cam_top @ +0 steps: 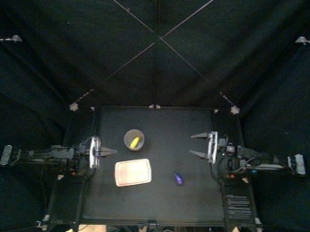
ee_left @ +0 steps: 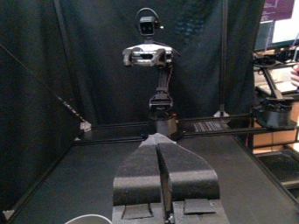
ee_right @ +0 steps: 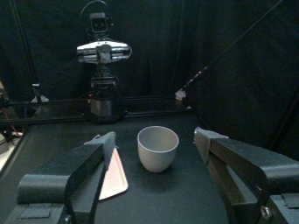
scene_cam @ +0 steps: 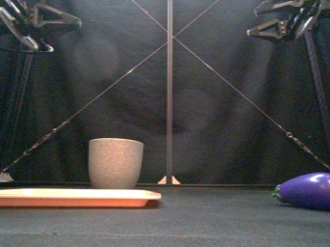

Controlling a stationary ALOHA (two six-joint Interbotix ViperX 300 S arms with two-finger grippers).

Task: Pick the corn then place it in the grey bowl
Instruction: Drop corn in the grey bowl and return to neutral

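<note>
- The corn (cam_top: 130, 139) is showing as a small yellow sliver inside the rim of the grey bowl (scene_cam: 116, 162). It is visible only from above, because from table height the tall speckled cup is hiding it completely.
- Nothing yellow is lying loose on the table (cam_top: 169, 156), so I am reading the placing as done rather than waiting to begin.
- The bowl is standing upright on the table's left half, toward the back, just behind the pink tray (scene_cam: 77, 197). A purple toy (scene_cam: 310, 189), an eggplant by the look of it, is lying well apart at the front right.
- Seen from above, the corn's long axis is running roughly front to back with a slight slant. I am guessing it is leaning on the cup's wall, but its depth is not showing.
- The left pincer (ee_left: 162, 147) is sitting nearer, with the bowl lying inward from it and a little toward the back. The right pincer (cam_top: 208, 143) is facing it from across the table.
- The left jaws are sitting pressed almost together, gripping nothing. The right jaws are standing wide apart and empty.
- Both arms are hanging drawn back at their own sides, with the pincers high above the table and pointing inward.
</note>
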